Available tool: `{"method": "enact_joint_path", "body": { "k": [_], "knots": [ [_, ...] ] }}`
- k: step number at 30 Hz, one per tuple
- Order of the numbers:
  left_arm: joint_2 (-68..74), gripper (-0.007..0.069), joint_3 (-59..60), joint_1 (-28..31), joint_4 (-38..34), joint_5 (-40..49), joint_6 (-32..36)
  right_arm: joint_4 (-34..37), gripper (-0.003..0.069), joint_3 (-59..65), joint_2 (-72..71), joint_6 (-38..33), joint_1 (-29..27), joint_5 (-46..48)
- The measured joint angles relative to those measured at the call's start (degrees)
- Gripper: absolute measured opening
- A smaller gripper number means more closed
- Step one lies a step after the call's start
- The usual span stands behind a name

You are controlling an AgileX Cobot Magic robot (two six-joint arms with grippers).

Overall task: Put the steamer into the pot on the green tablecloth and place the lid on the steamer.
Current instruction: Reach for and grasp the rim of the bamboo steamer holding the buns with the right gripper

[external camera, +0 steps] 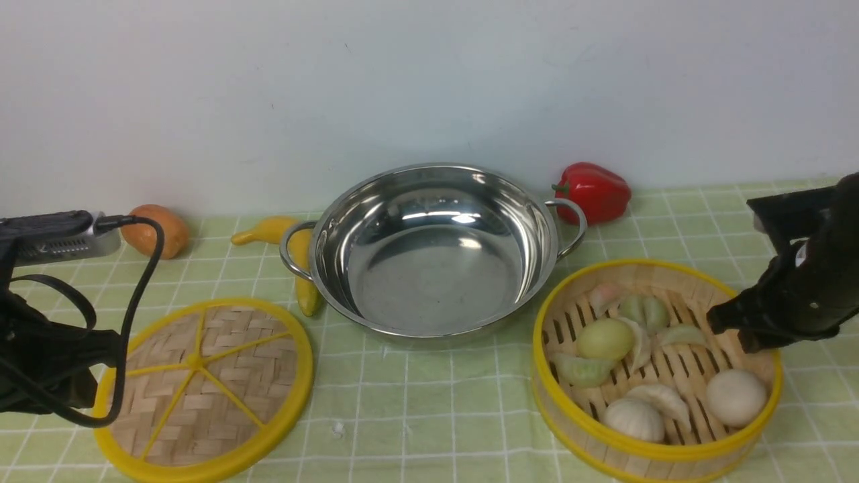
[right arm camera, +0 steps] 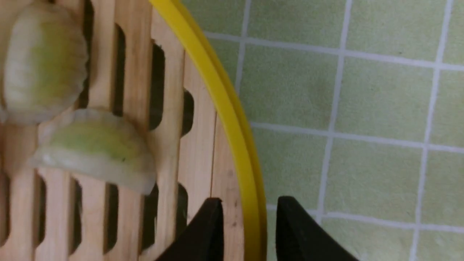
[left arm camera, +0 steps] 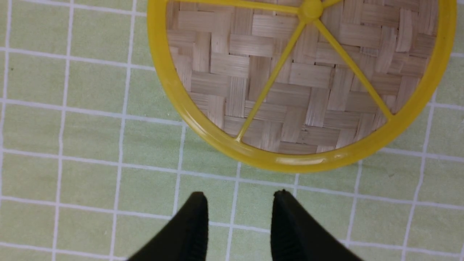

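- Right wrist view: the right gripper point(right arm camera: 248, 203) straddles the rim of the steamer point(right arm camera: 224, 105), jaws narrowly apart.
- The left gripper point(left arm camera: 239, 195), narrowly open, hangs beside the lid point(left arm camera: 290, 83).
- The steamer sits on the tablecloth point(external camera: 429, 416), right of the pot point(external camera: 537, 228).

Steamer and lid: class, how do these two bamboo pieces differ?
The steamer has walls and a slatted floor; the lid is a flat woven disc with spokes. The steamer holds dumplings; the lid is bare. The right gripper straddles the steamer's rim; the left gripper hovers beside the lid. Both have yellow rims.
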Motion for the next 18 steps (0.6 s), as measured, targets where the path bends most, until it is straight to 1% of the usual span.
{"method": "enact_joint_path", "body": {
  "k": [1,2,3,9,13,15,17,18],
  "knots": [
    [0.00,0.0243,0.00,0.00,0.00,0.00,0.05,0.00,0.0125,0.00,0.52,0.36,0.00,0.05],
    [0.00,0.0243,0.00,0.00,0.00,0.00,0.05,0.00,0.0101,0.00,0.55,0.42,0.00,0.18],
    [0.00,0.0243,0.00,0.00,0.00,0.00,0.05,0.02,0.0052,-0.06,0.60,1.21,0.00,0.26],
    [0.00,0.0243,0.00,0.00,0.00,0.00,0.65,-0.94,0.0057,-1.12,0.47,0.96,0.00,4.60],
    [0.00,0.0243,0.00,0.00,0.00,-0.02,0.69,-1.67,0.0057,-3.15,-1.89,0.94,0.00,11.23],
    [0.00,0.0243,0.00,0.00,0.00,-0.02,0.69,-2.32,0.0062,-4.97,-3.57,0.05,0.00,15.99],
    [0.00,0.0243,0.00,0.00,0.00,-0.02,0.69,-2.60,0.0062,-5.98,-4.31,-0.35,0.00,17.87],
    [0.00,0.0243,0.00,0.00,0.00,-0.02,0.69,-2.65,0.0062,-7.77,-5.46,-0.86,0.00,20.74]
  ]
}}
